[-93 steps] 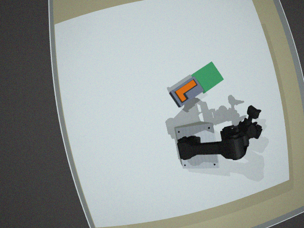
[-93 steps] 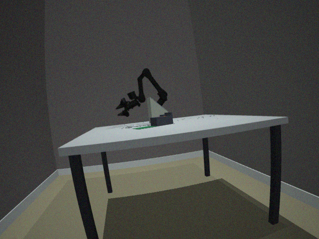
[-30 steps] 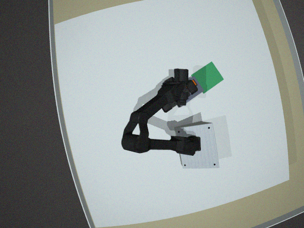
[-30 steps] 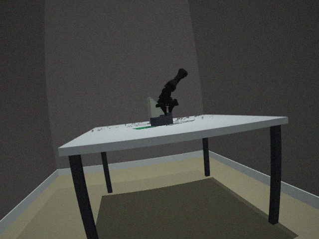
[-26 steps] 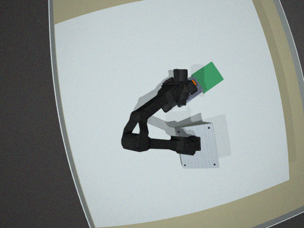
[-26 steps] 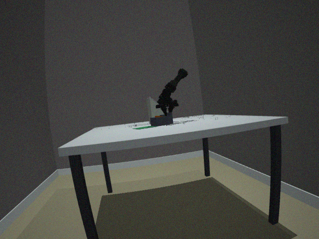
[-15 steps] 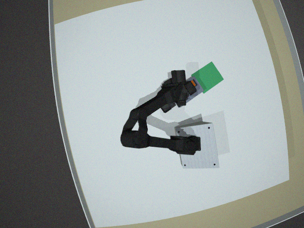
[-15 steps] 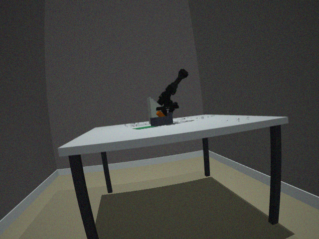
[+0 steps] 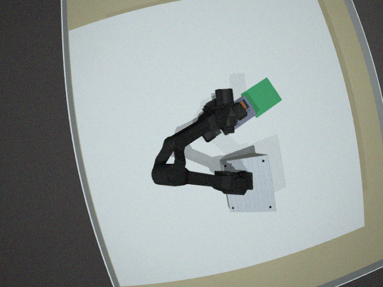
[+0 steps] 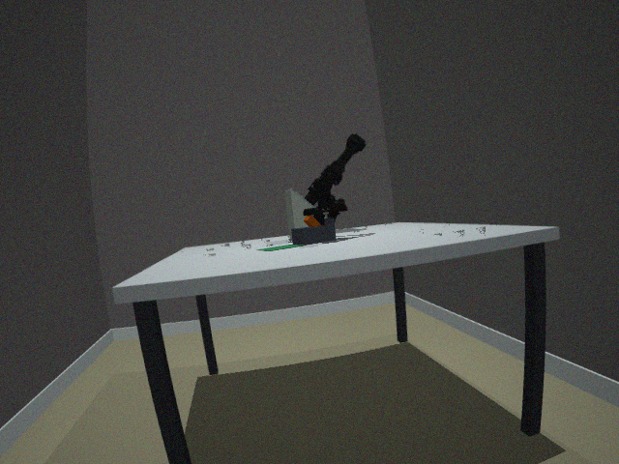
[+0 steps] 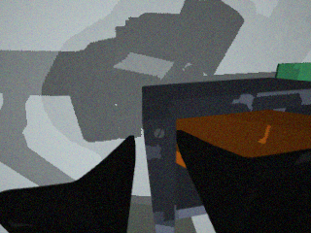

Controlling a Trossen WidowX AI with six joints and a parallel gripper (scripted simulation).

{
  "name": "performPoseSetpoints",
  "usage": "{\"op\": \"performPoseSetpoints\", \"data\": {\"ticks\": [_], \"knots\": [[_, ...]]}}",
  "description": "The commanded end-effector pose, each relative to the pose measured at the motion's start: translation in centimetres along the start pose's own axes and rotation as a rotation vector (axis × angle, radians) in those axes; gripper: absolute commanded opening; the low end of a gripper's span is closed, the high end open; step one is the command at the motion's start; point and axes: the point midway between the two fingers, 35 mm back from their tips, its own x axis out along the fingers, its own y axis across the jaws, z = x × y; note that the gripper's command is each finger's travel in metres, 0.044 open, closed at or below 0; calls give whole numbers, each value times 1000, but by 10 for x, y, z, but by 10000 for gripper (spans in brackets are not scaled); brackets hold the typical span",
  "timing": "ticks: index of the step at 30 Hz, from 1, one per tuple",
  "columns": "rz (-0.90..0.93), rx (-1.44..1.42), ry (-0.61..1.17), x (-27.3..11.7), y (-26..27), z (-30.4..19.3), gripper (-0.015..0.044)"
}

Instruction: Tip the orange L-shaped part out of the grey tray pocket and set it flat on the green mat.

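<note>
The orange part [image 9: 243,105] [image 10: 310,220] [image 11: 233,127] is tilted in the grey tray [image 9: 249,116] [image 10: 312,236] [image 11: 165,186]. Its end toward the green mat [image 9: 265,96] [image 10: 277,247] [image 11: 294,72] stands above the tray's rim in the exterior view. My gripper [image 11: 155,137] is partly open with nothing between its fingers. It is low at the tray's end away from the mat, and the right finger overlaps the near end of the part in the wrist view. The contact there and the part's lower end are hidden by the finger. The mat is bare beside the tray.
The arm's pale mounting plate [image 9: 257,197] stands on the table [image 9: 139,231] [image 10: 224,279] near the tray. The black arm [image 9: 191,131] [image 10: 332,174] reaches from it over the tray and covers much of it in the top view.
</note>
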Motion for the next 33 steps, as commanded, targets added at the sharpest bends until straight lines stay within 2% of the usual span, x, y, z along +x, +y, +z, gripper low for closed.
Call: {"op": "performPoseSetpoints", "data": {"ticks": [1, 10, 16, 18, 33], "knots": [[-3, 0, 2, -3, 2, 0, 180], [-12, 3, 6, -23, 6, 1, 180], [-15, 4, 8, -95, -3, 1, 180], [-11, 3, 7, -107, -2, 0, 180], [-16, 6, -4, -106, -4, 1, 180]]}}
